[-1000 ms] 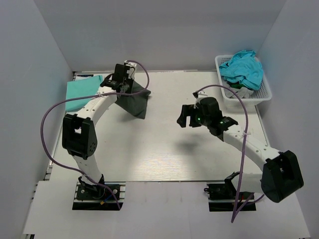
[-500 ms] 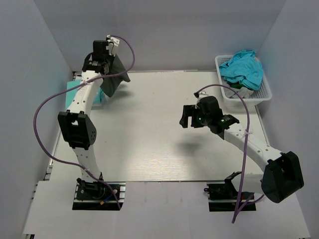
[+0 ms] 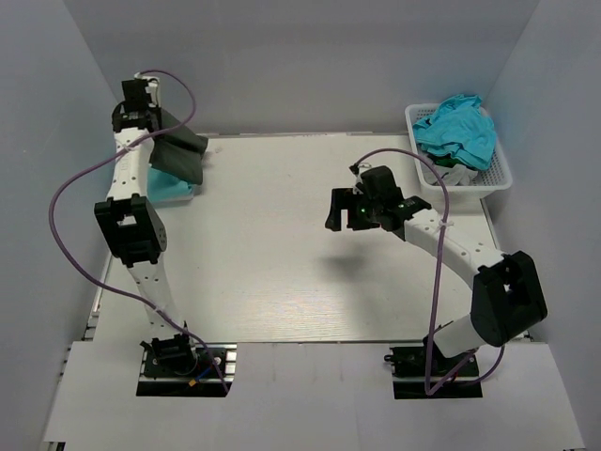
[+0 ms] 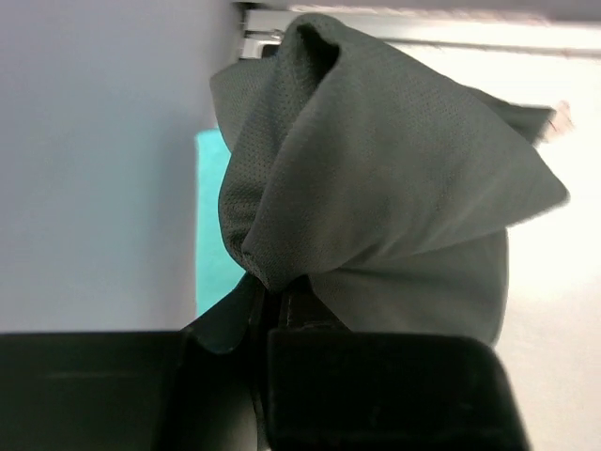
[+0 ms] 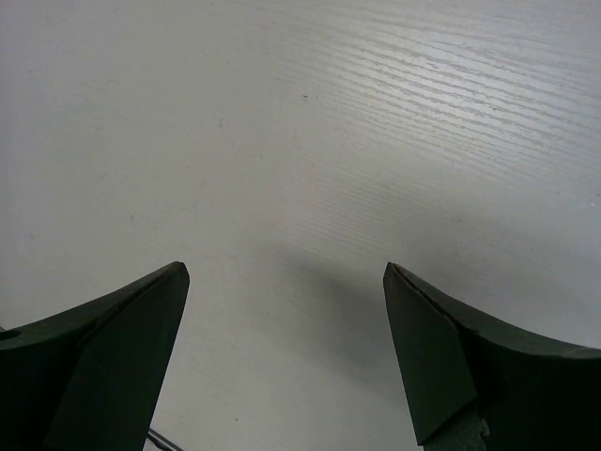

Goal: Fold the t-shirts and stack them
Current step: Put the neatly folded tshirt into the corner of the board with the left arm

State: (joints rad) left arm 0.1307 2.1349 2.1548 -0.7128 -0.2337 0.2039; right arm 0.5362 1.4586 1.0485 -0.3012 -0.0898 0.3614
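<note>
Left tool [image 4: 278, 303] clamped on one charcoal t-shirt [image 4: 385, 188], right tool [image 5: 284, 272] gaping empty, one mint t-shirt [image 3: 173, 188], one basket [image 3: 499, 179].

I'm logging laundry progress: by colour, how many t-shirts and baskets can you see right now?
dark grey t-shirt: 1
mint-green t-shirt: 1
teal t-shirt: 1 on top of the basket heap; what lies beneath is hidden
white basket: 1
Total: 4 countable things

Robotics lab cell: plain white walls [image 3: 310, 66] boxing pale counter [image 3: 282, 272]; left arm [image 3: 131, 235], right arm [image 3: 451, 249] bolted at edge; purple cables [image 3: 53, 214].
</note>
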